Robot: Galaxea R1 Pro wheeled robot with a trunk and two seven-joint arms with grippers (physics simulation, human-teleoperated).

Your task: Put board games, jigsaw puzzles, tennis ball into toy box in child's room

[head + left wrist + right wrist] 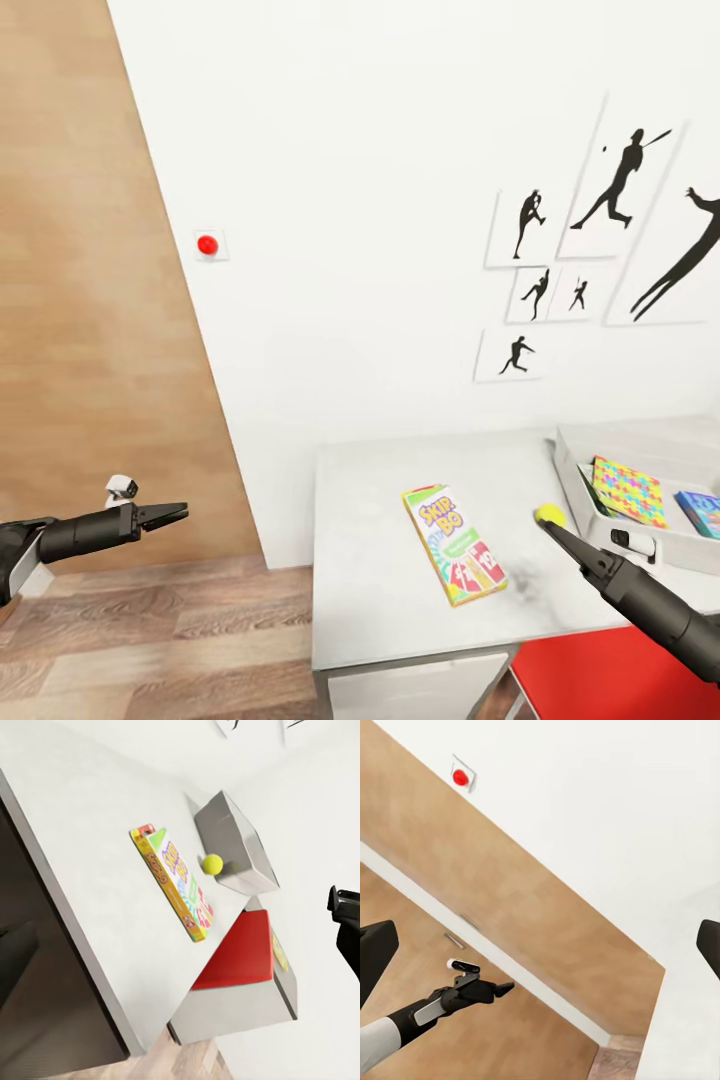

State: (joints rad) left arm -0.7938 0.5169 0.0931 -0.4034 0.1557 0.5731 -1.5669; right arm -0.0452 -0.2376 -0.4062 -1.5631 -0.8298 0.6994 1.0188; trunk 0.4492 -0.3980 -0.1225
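Observation:
The long Skip-Bo board game [455, 544] lies flat in the middle of the pale table [370, 590]. The yellow-green tennis ball [549, 515] rests just right of it, close to the toy box's [572, 478] near wall. Inside the grey toy box lie a mosaic-patterned jigsaw puzzle [628, 491] and a blue cartoon-printed board game [700, 513]. My right gripper [552, 531] hovers over the table beside the ball, pointing left, open and empty. My left gripper [172, 515] hangs over the floor left of the table, open and empty. The left wrist view shows the Skip-Bo box [174, 883], the ball [212, 863] and the toy box [234, 840].
A wooden door [90, 300] fills the left side, and a red wall button [207, 244] sits beside it. Black baseball-player pictures [620, 180] hang above the table. A red seat [610, 680] stands under the table's front edge by a white drawer unit [420, 690].

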